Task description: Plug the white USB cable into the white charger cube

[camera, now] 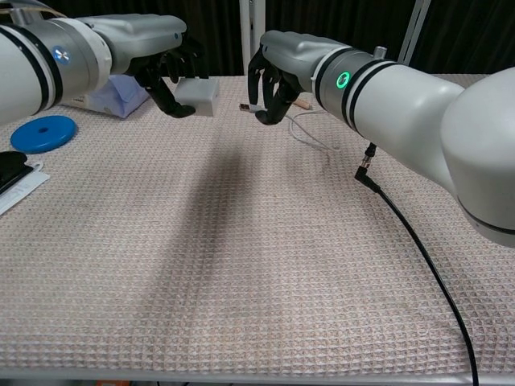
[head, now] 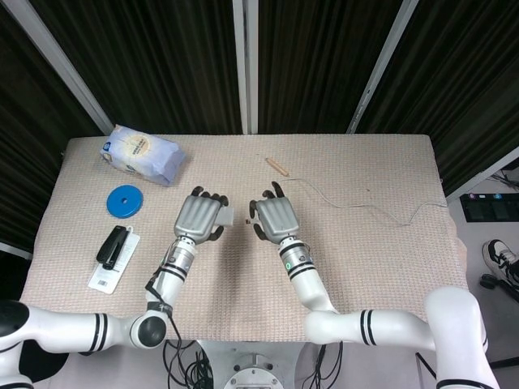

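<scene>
**Plug and cube face to face, just short of insertion**

Both hands are raised above the table near the middle of the frame, and the step in hand looks like the final alignment before the plug goes in. The left hand (camera: 165, 68) grips the white charger cube (camera: 198, 97), fingers curled around it from above and behind; in the chest view the cube sits at upper left of centre with one flat face turned toward the other hand. The right hand (camera: 273, 76) pinches the USB plug (camera: 244, 106) between its fingertips, the small connector tip poking out toward the cube. The white USB cable (head: 349, 203) trails from that hand across the cloth to the right edge of the frame in the head view.

In the head view the two hands sit side by side at centre, the left hand (head: 199, 218) and right hand (head: 274, 218) close but not touching, with the cube's edge (head: 229, 216) showing in the gap between them. Plug and cube are near each other and still apart.

The next move, as I judge it, calls for lining the plug's flat blade up with the cube's port and then closing the gap straight along that axis. The port cannot be made out in either view, so whether the plug is level with it cannot be told. The cable's slack looks enough not to drag.
</scene>
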`<state>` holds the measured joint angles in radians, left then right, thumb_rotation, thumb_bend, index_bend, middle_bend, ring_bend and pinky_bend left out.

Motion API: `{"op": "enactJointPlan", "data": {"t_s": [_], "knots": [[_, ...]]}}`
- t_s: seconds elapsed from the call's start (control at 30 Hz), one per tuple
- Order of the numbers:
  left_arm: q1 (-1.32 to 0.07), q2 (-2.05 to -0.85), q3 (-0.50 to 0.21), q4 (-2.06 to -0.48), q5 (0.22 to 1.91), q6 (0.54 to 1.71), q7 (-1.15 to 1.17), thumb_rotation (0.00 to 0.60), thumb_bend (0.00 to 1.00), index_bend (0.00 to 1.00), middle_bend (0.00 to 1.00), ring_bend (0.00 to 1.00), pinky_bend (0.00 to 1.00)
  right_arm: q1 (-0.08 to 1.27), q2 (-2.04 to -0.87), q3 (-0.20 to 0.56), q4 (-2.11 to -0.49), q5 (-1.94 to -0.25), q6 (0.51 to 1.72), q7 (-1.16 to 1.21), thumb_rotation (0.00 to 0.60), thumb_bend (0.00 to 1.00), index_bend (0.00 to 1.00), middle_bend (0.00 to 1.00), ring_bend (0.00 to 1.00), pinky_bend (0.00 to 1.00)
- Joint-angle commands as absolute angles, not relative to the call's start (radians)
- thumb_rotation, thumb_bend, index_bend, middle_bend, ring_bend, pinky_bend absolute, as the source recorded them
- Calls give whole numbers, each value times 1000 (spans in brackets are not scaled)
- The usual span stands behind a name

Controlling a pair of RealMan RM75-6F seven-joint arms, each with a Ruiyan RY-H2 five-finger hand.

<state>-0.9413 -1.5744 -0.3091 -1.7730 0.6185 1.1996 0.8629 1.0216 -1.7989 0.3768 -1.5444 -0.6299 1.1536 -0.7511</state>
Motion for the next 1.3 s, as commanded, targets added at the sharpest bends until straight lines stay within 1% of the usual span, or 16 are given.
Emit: {"op": "enactJointPlan", "data": {"t_s": [0.03, 0.27, 0.5, 1.3], "knots": [[-955, -1578, -306, -1776, 604, 1211, 878, 600, 412, 490, 491, 300, 179, 1027, -1809, 379, -1535, -630, 1162, -751, 600, 327, 610, 533, 209, 0], [-979, -1589, -303, -1778, 575, 1232, 900, 600, 410, 490, 490, 300, 188, 1039, -1833, 387, -1514, -634, 1181, -750, 600, 327, 611, 536, 213, 0], [-996, -1584, -318, -1788, 531, 1236, 892, 600, 409, 491, 490, 300, 196, 1048, -1852, 392, -1497, -642, 1190, -749, 600, 327, 611, 538, 214, 0], [-1017, -1578, -315, -1798, 503, 1249, 842, 600, 409, 491, 489, 300, 199, 1045, -1876, 405, -1467, -680, 1183, -706, 600, 327, 612, 538, 228, 0]]}}
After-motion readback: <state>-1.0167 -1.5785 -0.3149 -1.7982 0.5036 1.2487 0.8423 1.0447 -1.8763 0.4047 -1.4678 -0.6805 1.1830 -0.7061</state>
